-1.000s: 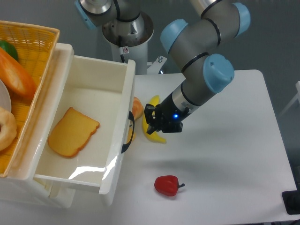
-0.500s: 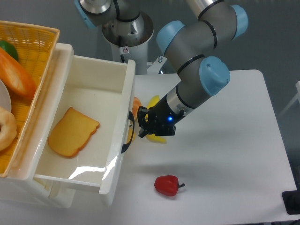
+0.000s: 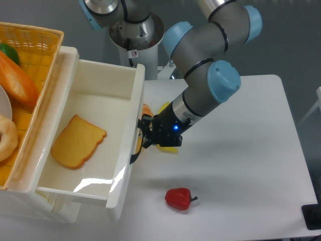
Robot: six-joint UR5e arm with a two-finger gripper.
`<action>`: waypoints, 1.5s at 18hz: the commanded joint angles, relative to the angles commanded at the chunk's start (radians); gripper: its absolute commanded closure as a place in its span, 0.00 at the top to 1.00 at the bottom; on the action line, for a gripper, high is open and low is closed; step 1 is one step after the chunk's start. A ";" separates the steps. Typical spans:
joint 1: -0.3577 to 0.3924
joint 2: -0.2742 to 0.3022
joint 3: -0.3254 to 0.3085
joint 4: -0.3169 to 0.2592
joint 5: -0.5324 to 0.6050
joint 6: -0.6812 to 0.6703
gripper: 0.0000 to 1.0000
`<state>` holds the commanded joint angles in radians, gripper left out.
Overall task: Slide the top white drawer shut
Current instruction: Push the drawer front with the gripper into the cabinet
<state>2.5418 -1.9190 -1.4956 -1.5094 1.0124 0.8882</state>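
Observation:
The top white drawer [image 3: 131, 120] is pulled far out of the cabinet, and a slice of toast [image 3: 77, 141] lies inside it. Its black curved handle [image 3: 139, 145] is on the front panel, which faces right. My gripper [image 3: 144, 133] is right at the front panel, at the handle, its fingertips touching or nearly touching it. The fingers look close together with nothing between them. The lower drawer is hidden under the top one.
A yellow wicker basket [image 3: 35, 42] with food sits on the cabinet at the left. A peach [image 3: 146, 109] and a banana [image 3: 168, 147] lie on the table right behind the gripper. A red pepper [image 3: 179, 198] lies nearer the front. The robot base [image 3: 135, 30] stands at the back.
My gripper has moved left across the table, from over the banana to the drawer's front panel. The drawer has not moved.

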 joint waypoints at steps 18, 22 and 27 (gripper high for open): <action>-0.109 0.021 -0.009 0.003 0.012 -0.090 0.00; -0.144 0.026 -0.008 0.003 0.012 -0.124 0.00; -0.199 0.018 -0.009 0.040 0.012 -0.173 0.00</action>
<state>2.3425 -1.9006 -1.5048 -1.4698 1.0247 0.7150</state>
